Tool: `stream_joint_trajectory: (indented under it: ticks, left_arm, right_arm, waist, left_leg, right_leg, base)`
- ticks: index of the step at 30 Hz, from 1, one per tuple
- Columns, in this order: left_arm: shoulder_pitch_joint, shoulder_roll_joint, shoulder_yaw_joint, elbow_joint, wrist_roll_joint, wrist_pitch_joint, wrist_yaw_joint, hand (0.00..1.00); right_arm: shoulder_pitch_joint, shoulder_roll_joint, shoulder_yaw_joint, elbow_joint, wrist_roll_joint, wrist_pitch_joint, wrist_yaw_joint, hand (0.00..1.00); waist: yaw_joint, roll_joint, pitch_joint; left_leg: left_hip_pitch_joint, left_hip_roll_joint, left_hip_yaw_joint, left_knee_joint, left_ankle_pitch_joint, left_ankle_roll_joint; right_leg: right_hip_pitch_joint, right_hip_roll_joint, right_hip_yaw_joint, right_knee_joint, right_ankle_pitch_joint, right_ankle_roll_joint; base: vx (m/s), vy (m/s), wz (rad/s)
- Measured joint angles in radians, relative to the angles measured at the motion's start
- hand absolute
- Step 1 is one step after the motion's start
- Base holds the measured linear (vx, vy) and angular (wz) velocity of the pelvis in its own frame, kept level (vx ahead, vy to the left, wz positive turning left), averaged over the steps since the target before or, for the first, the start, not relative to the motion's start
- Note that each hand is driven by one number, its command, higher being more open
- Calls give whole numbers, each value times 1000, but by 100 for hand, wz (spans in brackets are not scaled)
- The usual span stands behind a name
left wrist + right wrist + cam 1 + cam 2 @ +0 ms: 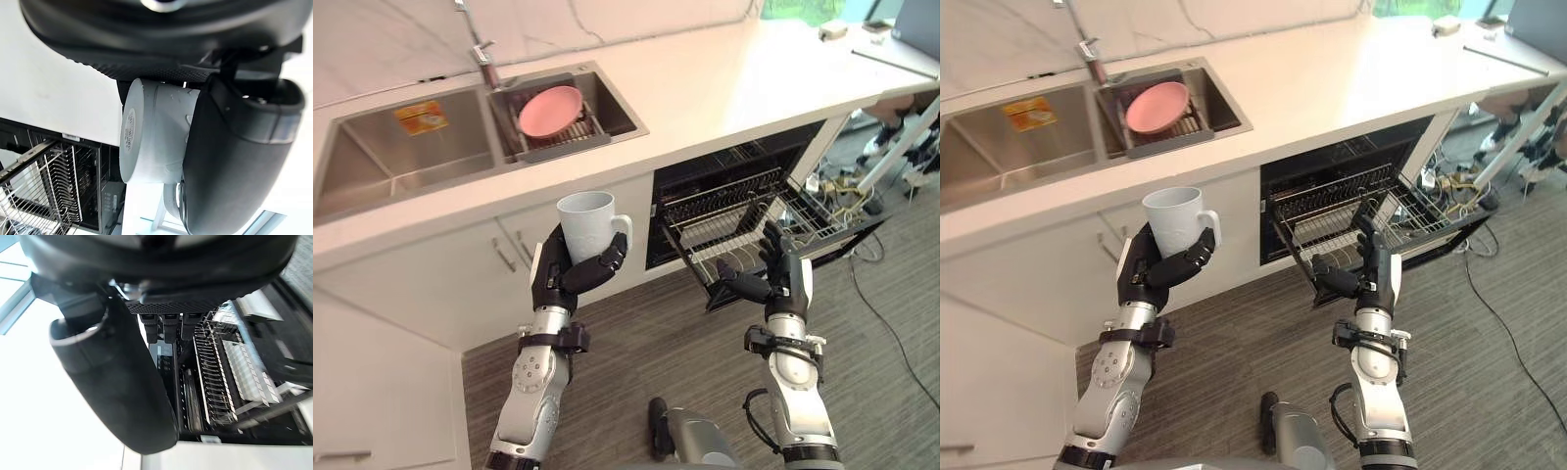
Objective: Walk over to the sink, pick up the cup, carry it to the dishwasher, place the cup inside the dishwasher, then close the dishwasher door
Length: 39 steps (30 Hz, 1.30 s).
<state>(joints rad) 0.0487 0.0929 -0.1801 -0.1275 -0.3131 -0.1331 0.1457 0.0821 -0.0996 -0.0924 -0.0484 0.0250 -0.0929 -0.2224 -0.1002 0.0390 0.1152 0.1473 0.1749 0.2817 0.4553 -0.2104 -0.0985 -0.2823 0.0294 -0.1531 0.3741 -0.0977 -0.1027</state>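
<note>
My left hand [570, 276] is shut on a white handled cup [588, 225], held upright in front of the white cabinet doors, below the counter edge. The cup's base and side [146, 142] show against the palm in the left wrist view. To the right the dishwasher [734, 186] stands open under the counter, its wire rack [754, 220] pulled out over the lowered door. My right hand [781, 277] hovers open just in front of that rack, holding nothing. The rack's tines [220, 382] lie past its fingers.
A double steel sink [411, 147] with a tap [481, 49] is set in the white counter [724, 88]; a pink plate [550, 110] rests on a rack in its right basin. Cables and chair legs [891, 137] crowd the far right. Grey wood floor [646, 343] lies below.
</note>
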Motion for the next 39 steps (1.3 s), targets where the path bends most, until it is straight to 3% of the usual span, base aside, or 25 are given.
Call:
stream_joint_trajectory:
  ticks: [2,3,5,7,10,11,12,14,16,19,28,39]
  left_arm:
    - [6,-15,-5,7,0,-1,-4,30]
    - [21,-33,-6,2,0,-8,-16,30]
    - [44,-35,-9,-15,0,-15,-24,30]
    - [52,-31,-5,-26,0,-17,-28,30]
    - [54,-31,6,-25,0,-17,-19,30]
    - [54,-31,10,-25,1,-17,-16,30]
    - [54,-31,11,-26,2,-17,-13,30]
    - [52,-26,13,-21,17,-17,-12,30]
    - [44,-1,17,-22,22,-17,-12,30]
    - [37,8,17,-22,28,-17,-12,30]
    - [-29,17,-5,4,39,-18,-3,30]
    - [-70,20,-56,103,46,-18,3,30]
  right_arm:
    - [38,0,16,-62,23,-3,7,90]
    - [65,2,33,-111,32,-20,7,90]
    - [75,3,69,-158,33,-48,14,90]
    - [72,-4,106,-182,33,-71,34,90]
    - [60,-18,123,-161,38,-70,54,90]
    - [59,-27,126,-151,56,-70,60,90]
    - [60,-38,127,-143,70,-69,63,90]
    - [61,-52,128,-131,75,-67,69,90]
    - [72,-48,127,-132,112,-66,91,90]
    - [72,-46,137,-133,135,-66,124,90]
    - [72,-26,221,-215,282,-67,199,90]
    - [69,-32,299,-218,376,-67,227,90]
  waist:
    - [4,13,8]
    - [14,24,7]
    - [31,25,7]
    - [57,24,8]
    - [68,23,10]
    - [65,24,10]
    - [58,33,10]
    - [55,48,11]
    - [38,16,7]
    - [33,14,6]
    - [30,5,-8]
    - [25,-11,-46]
  left_leg:
    - [-54,45,-26,232,79,-6]
    - [-113,75,-33,401,48,-2]
    - [-205,87,-36,505,-13,16]
    - [-314,65,-57,404,-80,54]
    - [-360,-23,-181,148,-82,38]
    - [-362,-59,-252,28,-59,26]
    - [-350,-77,-295,-82,18,24]
    - [-318,-77,-295,-147,164,35]
    - [-266,-127,-272,-236,189,64]
    - [-211,-171,-244,-346,234,91]
    - [-118,-183,-164,-520,299,104]
    - [-114,-187,-134,-543,315,114]
  right_leg:
    - [122,20,15,-90,-1,0]
    - [198,36,35,-140,-1,0]
    - [271,43,79,-193,-3,-3]
    - [311,39,140,-222,-4,-4]
    - [333,20,192,-225,-12,9]
    - [345,10,209,-224,-21,24]
    - [360,8,219,-221,-36,48]
    - [384,9,251,-215,-61,77]
    - [385,-46,255,-216,-76,104]
    - [383,-91,267,-222,-82,126]
    - [373,-104,350,-255,-61,159]
    - [350,-107,381,-260,-48,176]
  base:
    - [324,-63,-14]
    - [345,-18,-45]
    - [296,16,-60]
    - [273,89,-74]
    - [217,131,-67]
    - [222,186,-53]
    - [260,235,-50]
    - [217,264,-46]
    - [158,206,-20]
    - [85,116,-10]
    - [8,21,-26]
    - [-33,-13,-10]
